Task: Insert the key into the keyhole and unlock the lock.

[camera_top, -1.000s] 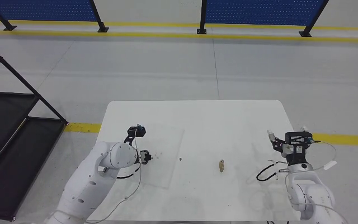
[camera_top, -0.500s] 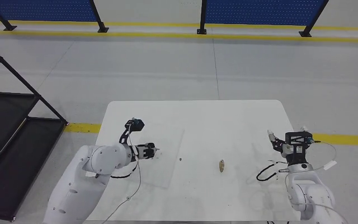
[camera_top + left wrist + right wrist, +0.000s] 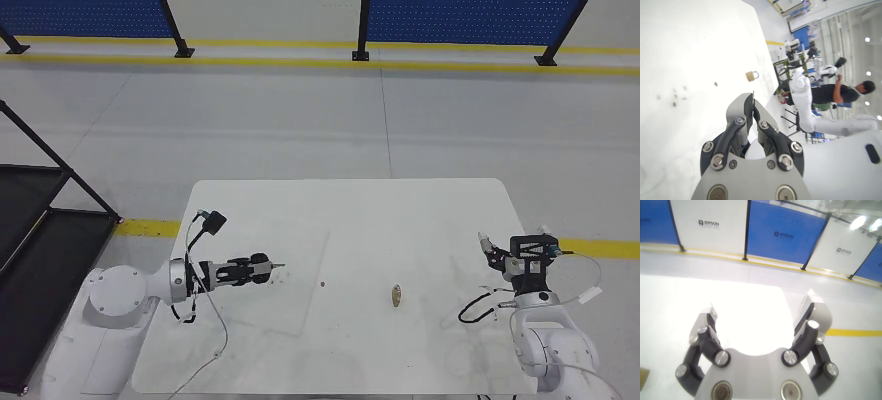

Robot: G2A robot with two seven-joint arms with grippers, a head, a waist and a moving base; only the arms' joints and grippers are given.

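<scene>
A small brass padlock (image 3: 396,294) lies on the white table (image 3: 420,215), right of the middle; it is also in the left wrist view as the padlock (image 3: 752,75), its shackle pointing away from the key. My left gripper (image 3: 272,267) is held level over the table's left part, well left of the padlock and pointing towards it. It is shut on a thin key (image 3: 753,97), whose blade sticks out past the fingertips. My right gripper (image 3: 761,315) stands open with nothing in it at the table's right edge, as the right gripper (image 3: 515,240) in the top view.
A tiny dark speck (image 3: 322,285) lies on the table between the key and the padlock. A black cable (image 3: 480,305) loops by the right arm. A black rack (image 3: 40,230) stands on the floor left of the table.
The left arm has stretched out flat, its elbow swinging left. Its gripper, still shut on the key, has shifted slightly right and farther back. The right arm has kept still.
</scene>
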